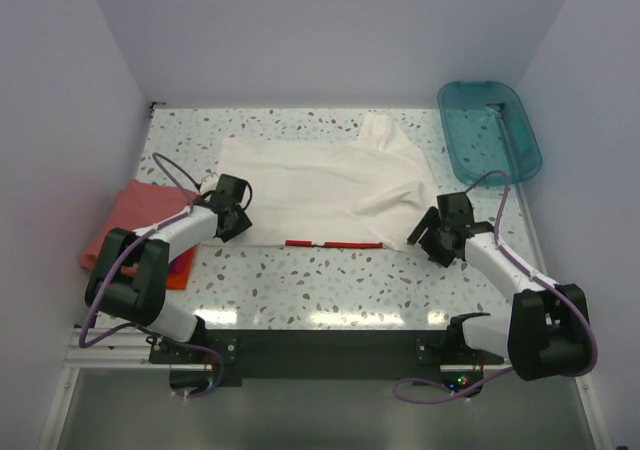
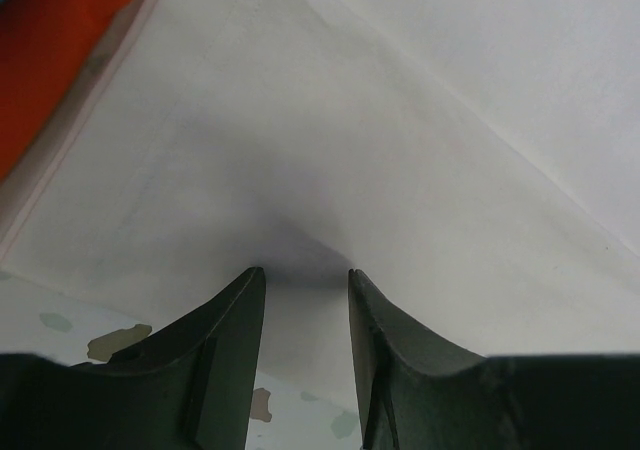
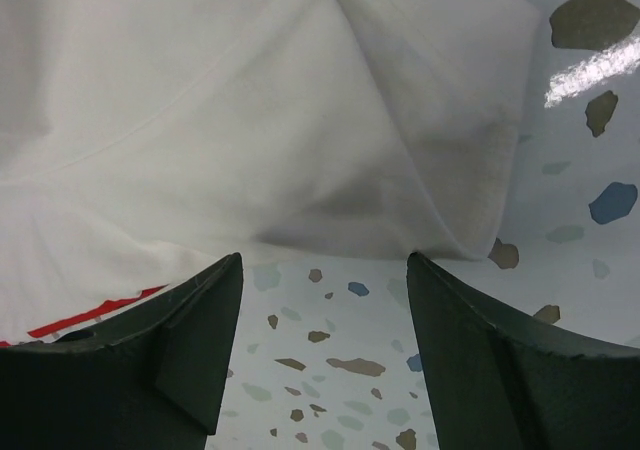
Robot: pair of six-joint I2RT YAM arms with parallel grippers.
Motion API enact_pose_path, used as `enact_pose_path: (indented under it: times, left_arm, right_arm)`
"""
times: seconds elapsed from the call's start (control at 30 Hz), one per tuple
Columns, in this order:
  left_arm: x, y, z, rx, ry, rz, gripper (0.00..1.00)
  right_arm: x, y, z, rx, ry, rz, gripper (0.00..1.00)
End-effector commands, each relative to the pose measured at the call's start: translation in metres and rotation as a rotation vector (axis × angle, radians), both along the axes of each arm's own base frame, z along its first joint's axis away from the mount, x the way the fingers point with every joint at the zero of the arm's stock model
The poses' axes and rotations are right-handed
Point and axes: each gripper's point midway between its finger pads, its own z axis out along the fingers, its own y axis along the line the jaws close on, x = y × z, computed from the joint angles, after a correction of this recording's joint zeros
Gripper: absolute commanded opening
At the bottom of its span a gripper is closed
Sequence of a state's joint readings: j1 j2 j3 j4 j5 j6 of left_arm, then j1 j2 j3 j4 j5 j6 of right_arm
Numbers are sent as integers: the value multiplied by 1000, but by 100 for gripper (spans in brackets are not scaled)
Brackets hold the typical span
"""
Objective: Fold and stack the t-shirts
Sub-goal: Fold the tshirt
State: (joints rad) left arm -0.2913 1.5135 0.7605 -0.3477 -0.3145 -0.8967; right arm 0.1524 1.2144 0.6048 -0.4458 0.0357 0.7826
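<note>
We are finding the large t-shirt (image 1: 320, 185) lying spread across the middle of the table (image 1: 330, 290), the folded t-shirts (image 1: 125, 220) sitting stacked to its left and the tub (image 1: 488, 130) standing at the far right corner. The left gripper (image 2: 300, 270) is sitting at the shirt's near left corner, the right gripper (image 3: 325, 260) at its near right edge.

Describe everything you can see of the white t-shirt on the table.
The white t-shirt is soft, lightly creased cloth, spread flat across the middle of the speckled table, one sleeve pointing toward the far side. A red strip of print shows along its near edge. The left gripper straddles its near-left edge; the open right gripper sits just off its near-right corner.
</note>
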Motion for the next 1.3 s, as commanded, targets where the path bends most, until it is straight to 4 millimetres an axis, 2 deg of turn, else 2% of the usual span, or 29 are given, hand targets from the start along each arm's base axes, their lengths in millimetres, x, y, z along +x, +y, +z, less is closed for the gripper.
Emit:
enact_pose_path:
  times: [0.0, 0.1, 0.27, 0.3, 0.33, 0.4, 0.43, 0.5, 0.53, 0.63, 0.67, 0.7, 0.73, 0.9, 1.0, 1.07, 1.17, 1.2, 1.23, 1.27]
  left_arm:
    - [3, 5, -2, 18, -26, 36, 44]
    - [0, 9, -5, 33, -21, 57, 44]
    - [-5, 15, -16, 58, 8, 76, 43]
    - [-7, 15, -18, 61, 16, 79, 43]
    - [-9, 16, -21, 64, 23, 83, 42]
    - [-13, 18, -25, 66, 35, 87, 39]
    - [-16, 18, -27, 65, 44, 88, 36]
    - [-23, 20, -32, 68, 62, 92, 33]
    - [-25, 19, -32, 61, 61, 98, 31]
    - [-39, 18, -34, 32, 71, 106, 27]
    - [-43, 17, -34, 22, 70, 106, 26]
    - [-53, 17, -38, 12, 87, 105, 26]
    - [-55, 15, -33, -7, 69, 114, 26]
    - [-87, 6, -31, -56, 83, 97, 26]
    - [-99, -4, -19, -113, 53, 87, 26]
    - [-110, -7, -17, -122, 62, 73, 27]
    - [-119, -11, -6, -160, 44, 58, 28]
    - [-119, -13, 2, -181, 17, 50, 30]
    - [-119, -13, 6, -185, 5, 39, 33]
    - [-120, -13, 10, -187, -3, 29, 37]
  right_arm:
    - [-3, -1, 0, 22, 12, -94, 70]
    - [-5, -8, -4, -12, 53, -138, 71]
    - [-4, -31, -13, -117, 117, -212, 70]
    - [-4, -34, -15, -128, 127, -218, 67]
    - [-4, -36, -18, -142, 141, -223, 61]
    - [-2, -44, -19, -155, 148, -251, 42]
    - [-2, -46, -21, -154, 155, -252, 22]
    - [-2, -50, -20, -125, 166, -261, 9]
    - [-5, -51, -20, -121, 174, -244, 0]
    - [-16, -57, -14, -104, 183, -241, 0]
    - [-18, -68, -8, -92, 162, -281, 0]
    - [-20, -68, -5, -76, 152, -287, 0]
    - [-27, -71, -2, -70, 161, -297, 0]
    - [-42, -71, 23, -52, 98, -312, 0]
    - [-53, -70, 33, -50, 75, -317, 0]
    - [-61, -67, 35, -37, 81, -317, 6]
    - [-65, -68, 39, -42, 66, -314, 30]
    - [-65, -69, 41, -47, 63, -310, 36]
    - [-63, -69, 46, -59, 59, -285, 46]
    - [-59, -69, 50, -59, 45, -264, 48]
